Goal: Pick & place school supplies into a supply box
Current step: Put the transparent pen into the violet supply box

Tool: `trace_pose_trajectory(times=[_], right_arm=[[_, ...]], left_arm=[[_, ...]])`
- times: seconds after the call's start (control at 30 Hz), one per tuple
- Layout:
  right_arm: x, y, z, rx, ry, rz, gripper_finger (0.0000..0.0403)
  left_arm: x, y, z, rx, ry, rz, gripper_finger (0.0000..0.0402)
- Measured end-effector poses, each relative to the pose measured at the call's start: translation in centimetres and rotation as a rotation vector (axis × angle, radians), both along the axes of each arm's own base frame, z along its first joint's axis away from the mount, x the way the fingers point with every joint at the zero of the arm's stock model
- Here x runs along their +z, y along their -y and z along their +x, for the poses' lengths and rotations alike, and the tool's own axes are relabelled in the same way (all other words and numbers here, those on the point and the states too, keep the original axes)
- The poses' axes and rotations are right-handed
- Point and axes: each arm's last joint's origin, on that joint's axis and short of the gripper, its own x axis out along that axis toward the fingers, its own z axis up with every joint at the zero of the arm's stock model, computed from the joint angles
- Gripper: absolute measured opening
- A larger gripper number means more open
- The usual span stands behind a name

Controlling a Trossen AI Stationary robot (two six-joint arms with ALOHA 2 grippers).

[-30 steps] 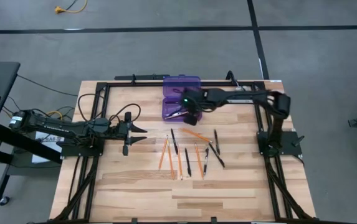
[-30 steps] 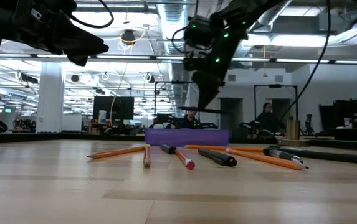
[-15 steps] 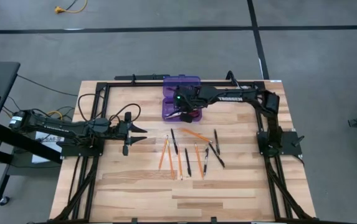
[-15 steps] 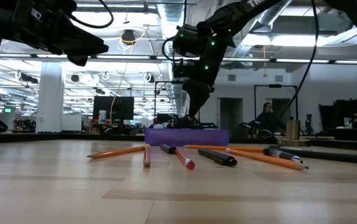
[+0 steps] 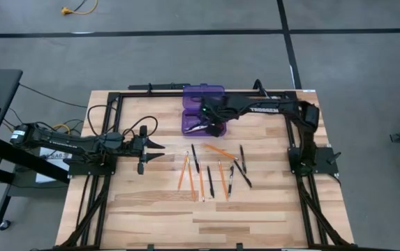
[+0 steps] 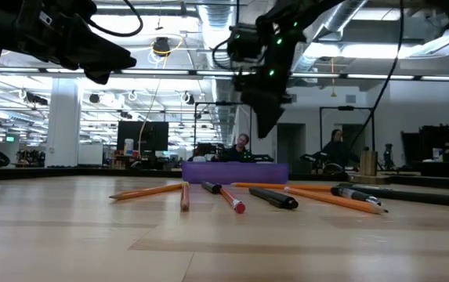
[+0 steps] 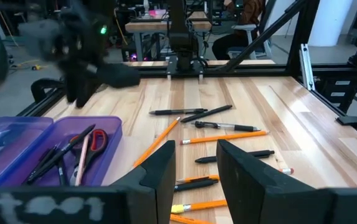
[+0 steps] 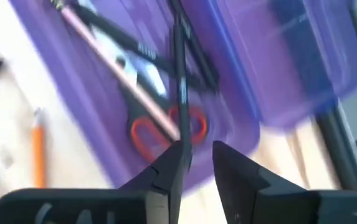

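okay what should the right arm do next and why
Probably lift the right pincer clear of the purple box and swing toward the pencils and pens on the table: a pen seems just released into the box, and many supplies remain outside.

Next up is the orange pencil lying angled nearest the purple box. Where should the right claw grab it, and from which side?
Probably mid-shaft, coming straight down. The orange pencil lies flat and slanted, so turn the right claw to close across its width. Its middle looks clear; a black pen lies close by its far end.

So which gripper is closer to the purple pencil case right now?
Right. The right gripper hovers directly over the purple pencil case; the left gripper waits off to its side, away from it.
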Motion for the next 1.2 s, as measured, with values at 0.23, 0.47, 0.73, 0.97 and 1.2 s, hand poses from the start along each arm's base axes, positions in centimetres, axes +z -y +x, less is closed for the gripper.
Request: trace_pose_trajectory(times=[0.23,0.47,0.73,0.97,1.2], right_arm=[[2.6,-3.6,-4.3,-0.146,0.035,0.061,0.0081],[2.1,-10.8,-10.2,-0.378,0.194,0.147,0.0081],[-0.9,-15.8,-12.6,-0.497,0.310,0.113,0.0082],[-4.1,-16.6,-11.9,-0.490,0.179,0.029,0.0082],[-6.1,-15.6,-11.4,-0.519,0.073,-0.027,0.0082]], left_arm=[[-0.3,-0.5,-0.1,0.140,-0.042,0.097,0.0106],[-0.2,-1.4,-0.1,0.190,-0.049,0.212,0.0106],[-0.5,-1.8,-0.1,0.149,-0.059,0.111,0.0106],[-0.5,-1.8,-0.1,0.155,-0.056,-0.008,0.0106],[-0.6,-1.8,-0.1,0.159,-0.056,-0.035,0.0106]])
